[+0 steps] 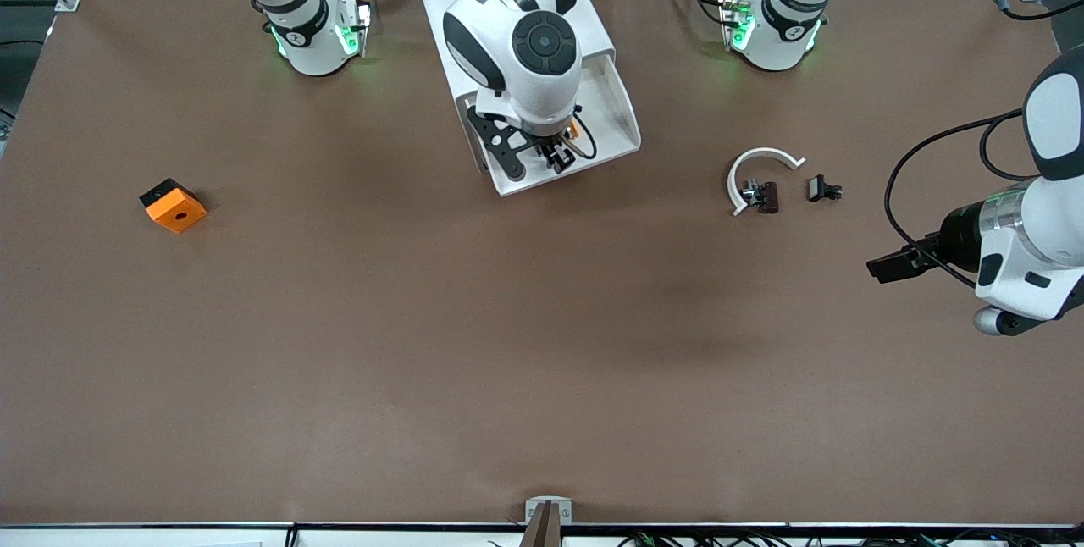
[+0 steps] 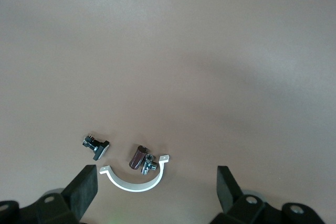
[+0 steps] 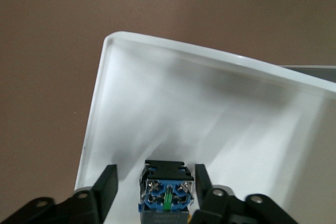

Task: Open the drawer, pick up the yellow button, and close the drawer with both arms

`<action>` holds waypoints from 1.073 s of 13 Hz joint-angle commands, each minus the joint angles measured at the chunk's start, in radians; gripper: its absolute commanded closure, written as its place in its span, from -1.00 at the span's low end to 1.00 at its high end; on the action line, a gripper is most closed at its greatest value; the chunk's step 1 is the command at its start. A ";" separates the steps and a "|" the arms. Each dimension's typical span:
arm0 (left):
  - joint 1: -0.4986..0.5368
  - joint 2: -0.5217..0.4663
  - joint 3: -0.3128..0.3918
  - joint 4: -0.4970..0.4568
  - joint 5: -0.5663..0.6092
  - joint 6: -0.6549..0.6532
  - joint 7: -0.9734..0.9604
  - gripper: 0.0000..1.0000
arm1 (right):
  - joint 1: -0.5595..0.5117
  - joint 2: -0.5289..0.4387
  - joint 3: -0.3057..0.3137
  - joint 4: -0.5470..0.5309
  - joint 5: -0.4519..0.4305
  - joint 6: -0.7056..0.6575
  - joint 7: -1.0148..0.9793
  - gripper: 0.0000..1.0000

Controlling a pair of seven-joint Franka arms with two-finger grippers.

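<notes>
Down in the open drawer [image 3: 157, 77], the button [image 3: 166, 191] sits between the right gripper's [image 3: 156, 187] unclenched jaws.

- Even, bright overhead light; soft shadows on the brown table [image 1: 339, 361].
- Mild glare whitens the drawer [image 3: 210, 108] floor.
- Wrist views are soft at their lower edges.

I see the brown table [image 1: 542, 344] carrying the white cabinet [image 1: 593, 30] at twelve o'clock, an orange block [image 1: 173, 205] at nine, and a white clip [image 1: 758, 168] with small dark parts [image 1: 824, 189] at two.
</notes>
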 commanded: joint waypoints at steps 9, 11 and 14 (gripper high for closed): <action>-0.053 -0.129 -0.028 -0.214 0.020 0.117 0.017 -1.00 | -0.004 -0.014 -0.010 0.035 0.018 -0.017 -0.081 0.78; -0.079 -0.156 -0.028 -0.280 0.022 0.169 0.017 -1.00 | -0.015 -0.055 -0.014 0.046 0.017 -0.029 -0.094 0.77; -0.119 -0.196 -0.028 -0.380 0.023 0.247 0.017 -1.00 | -0.081 -0.100 -0.016 0.048 0.020 -0.095 -0.195 0.77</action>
